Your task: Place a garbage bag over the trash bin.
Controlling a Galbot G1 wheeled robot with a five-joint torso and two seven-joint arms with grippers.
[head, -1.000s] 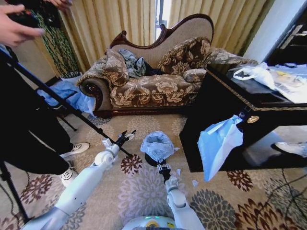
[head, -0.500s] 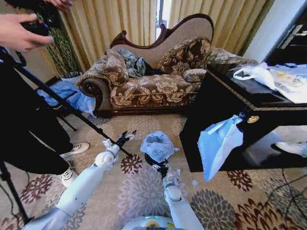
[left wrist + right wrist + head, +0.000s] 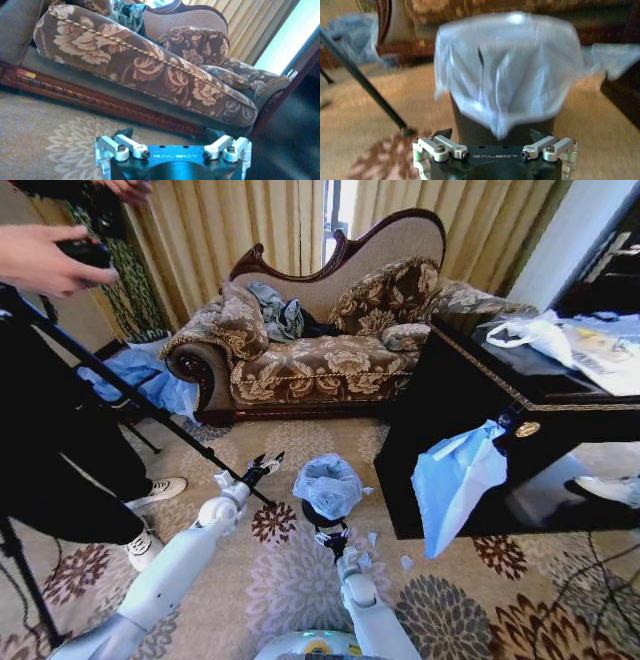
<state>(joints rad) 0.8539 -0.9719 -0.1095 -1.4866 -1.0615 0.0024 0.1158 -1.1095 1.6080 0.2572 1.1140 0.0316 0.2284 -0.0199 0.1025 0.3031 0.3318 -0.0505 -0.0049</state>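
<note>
Right claw (image 3: 333,537) has backed off the trash bin (image 3: 318,517), fingers spread, empty. Garbage bag (image 3: 327,483) stays draped over bin's rim, so job looks about done. Left claw (image 3: 262,467) hangs open beside bin.

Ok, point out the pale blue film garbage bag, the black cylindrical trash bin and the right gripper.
pale blue film garbage bag (image 3: 507,71), right wrist view, draped front.
black cylindrical trash bin (image 3: 470,123), right wrist view, bare side wall below the bag.
right gripper (image 3: 331,537), head view, between its fingertips.

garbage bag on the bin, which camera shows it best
The right wrist view: the garbage bag hangs over the trash bin, close up. The head view shows it small on the carpet. The left wrist view faces the sofa.
</note>
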